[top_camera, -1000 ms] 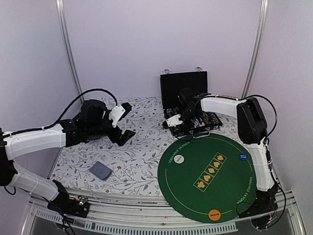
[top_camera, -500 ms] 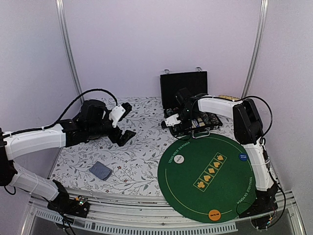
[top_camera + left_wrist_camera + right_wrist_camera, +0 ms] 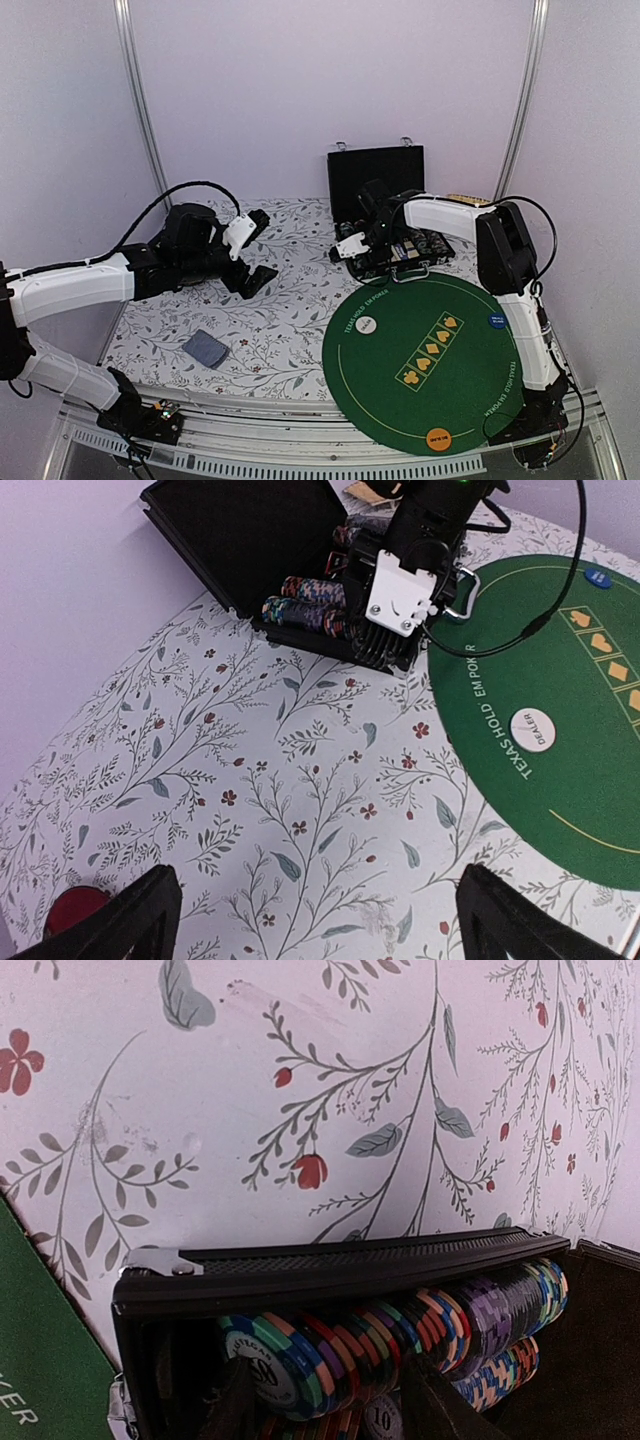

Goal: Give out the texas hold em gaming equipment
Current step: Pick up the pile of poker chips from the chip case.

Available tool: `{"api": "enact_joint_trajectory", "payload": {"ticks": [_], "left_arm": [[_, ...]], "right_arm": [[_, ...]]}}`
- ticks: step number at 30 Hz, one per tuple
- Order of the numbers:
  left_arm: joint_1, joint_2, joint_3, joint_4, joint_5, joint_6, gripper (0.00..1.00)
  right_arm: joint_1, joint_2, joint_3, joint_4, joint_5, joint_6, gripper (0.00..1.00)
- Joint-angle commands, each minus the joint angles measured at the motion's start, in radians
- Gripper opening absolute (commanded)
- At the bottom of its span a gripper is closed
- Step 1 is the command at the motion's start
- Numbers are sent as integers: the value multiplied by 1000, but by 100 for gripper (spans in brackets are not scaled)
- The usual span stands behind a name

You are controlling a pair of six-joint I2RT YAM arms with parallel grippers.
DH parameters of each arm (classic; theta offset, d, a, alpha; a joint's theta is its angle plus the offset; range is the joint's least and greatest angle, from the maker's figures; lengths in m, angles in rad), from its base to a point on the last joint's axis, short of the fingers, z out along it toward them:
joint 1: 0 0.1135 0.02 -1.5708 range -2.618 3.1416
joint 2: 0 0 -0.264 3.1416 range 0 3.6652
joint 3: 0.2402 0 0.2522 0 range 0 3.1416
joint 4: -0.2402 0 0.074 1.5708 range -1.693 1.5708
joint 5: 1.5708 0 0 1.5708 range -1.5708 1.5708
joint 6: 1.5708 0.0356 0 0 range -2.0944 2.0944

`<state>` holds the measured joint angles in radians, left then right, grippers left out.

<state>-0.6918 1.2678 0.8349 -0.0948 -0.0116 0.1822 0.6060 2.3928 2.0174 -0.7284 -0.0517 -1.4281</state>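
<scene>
The right end effector point(image 3: 335, 1408) straddles striped poker chips point(image 3: 330, 1345) in the black case point(image 3: 375, 178) at 1 o'clock on the table point(image 3: 290, 330), grip unclear; the left end effector point(image 3: 258, 250) hangs wide open.

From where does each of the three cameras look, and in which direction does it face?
Top external: above, behind the bases, facing down at the table; left arm and right arm show.
Left wrist: on the left arm, facing across the table to the chip case and green mat; own fingertips show.
Right wrist: just over the chip case, facing the poker chips; own fingers show.
Shared: top and left wrist views both show the right gripper at the case.
</scene>
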Motion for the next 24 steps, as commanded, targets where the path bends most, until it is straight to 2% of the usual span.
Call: {"api": "enact_joint_trajectory", "payload": {"ticks": [1,10,18,22,24], "left_arm": [[12,-24,1,-6,6,-4,98],[12,-24,0,-8,16,-4,98],[11,-18,-2,-10,25,-6,98],[11,-21,0,-9,23,-4,98],[11,-23,-2,-9,17,-4,98]], "right_arm": [[29,-10,-105,-171,2,26,50],[37,-75,-115,-113,-16,31,51],[37,-53,-78,-59,-17,30,69],[29,22,-28,-93,-31,10,69],[21,50,13,-121,-42,10,63]]}}
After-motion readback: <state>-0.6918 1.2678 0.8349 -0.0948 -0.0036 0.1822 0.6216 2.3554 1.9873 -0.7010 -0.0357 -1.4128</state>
